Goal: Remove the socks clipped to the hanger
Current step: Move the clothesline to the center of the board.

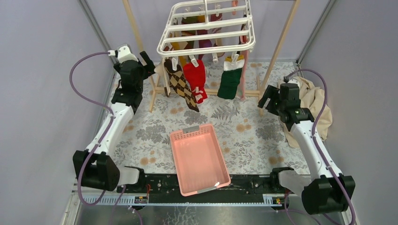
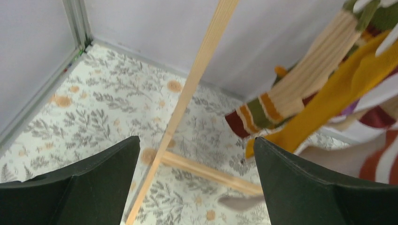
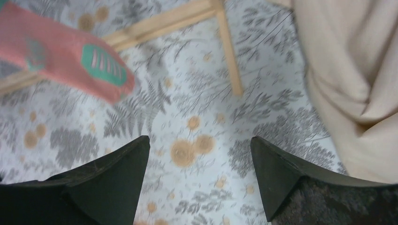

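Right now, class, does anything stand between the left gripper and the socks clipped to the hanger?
Yes: a slanted wooden post crosses just ahead of the open left gripper. The striped sock and the mustard sock hang past it, to its right.

Floral table [image 1: 141,136]: pink basket [image 1: 197,161], beige cloth [image 1: 320,101]

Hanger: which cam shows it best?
Top external: most of the white hanger is in frame, all but its far side. Left wrist catches only white bits of it in the top-right corner; right wrist shows none of it.
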Robot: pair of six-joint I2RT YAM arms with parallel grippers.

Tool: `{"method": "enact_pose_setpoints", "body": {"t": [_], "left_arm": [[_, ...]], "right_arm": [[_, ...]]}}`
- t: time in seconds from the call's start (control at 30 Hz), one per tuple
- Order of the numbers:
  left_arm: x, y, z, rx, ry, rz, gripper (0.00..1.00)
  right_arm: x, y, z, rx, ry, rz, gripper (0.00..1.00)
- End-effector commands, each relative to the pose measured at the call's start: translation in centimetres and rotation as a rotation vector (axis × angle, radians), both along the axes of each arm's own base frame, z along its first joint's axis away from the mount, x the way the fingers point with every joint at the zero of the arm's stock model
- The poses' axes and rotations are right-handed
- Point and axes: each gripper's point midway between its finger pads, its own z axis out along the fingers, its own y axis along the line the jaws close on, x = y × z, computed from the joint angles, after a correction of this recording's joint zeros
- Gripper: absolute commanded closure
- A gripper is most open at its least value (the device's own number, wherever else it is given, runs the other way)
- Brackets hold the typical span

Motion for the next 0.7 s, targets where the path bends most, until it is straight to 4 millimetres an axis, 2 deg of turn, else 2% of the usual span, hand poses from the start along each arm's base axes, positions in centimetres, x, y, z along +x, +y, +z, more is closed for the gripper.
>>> {"method": "enact_pose_setpoints", "body": {"t": [0.0, 0.2, 0.27, 0.3, 0.47, 0.67], "left_arm": [[-2.9, -0.4, -1.5, -0.059, 0.038, -0.004, 0.01], [-5.8, -1.6, -3.3, -0.133, 0.076, -0.059, 0.01], [-6.5, -2.5, -4.1, -0.176, 0.092, -0.097, 0.01], [-6.9, -2.9, -4.4, -0.197, 0.101, -0.115, 0.01], [-8.4, -5.3, -6.3, -0.305, 0.138, -0.221, 0.01], [-10.0, -5.6, -8.7, -0.317, 0.192, -0.238, 0.01]], "right_arm": [[-2.8, 3.5, 2.0, 0.064, -0.033, 0.126, 0.14], [-6.7, 7.6, 1.9, 0.128, 0.004, 0.340, 0.16], [-8.2, 9.9, 1.3, 0.176, 0.015, 0.447, 0.14], [-8.8, 11.1, 0.9, 0.194, 0.015, 0.497, 0.07], [-11.4, 15.6, -0.4, 0.156, 0.023, 0.704, 0.07], [-11.7, 18.7, -0.7, 0.018, -0.011, 0.885, 0.09]]}}
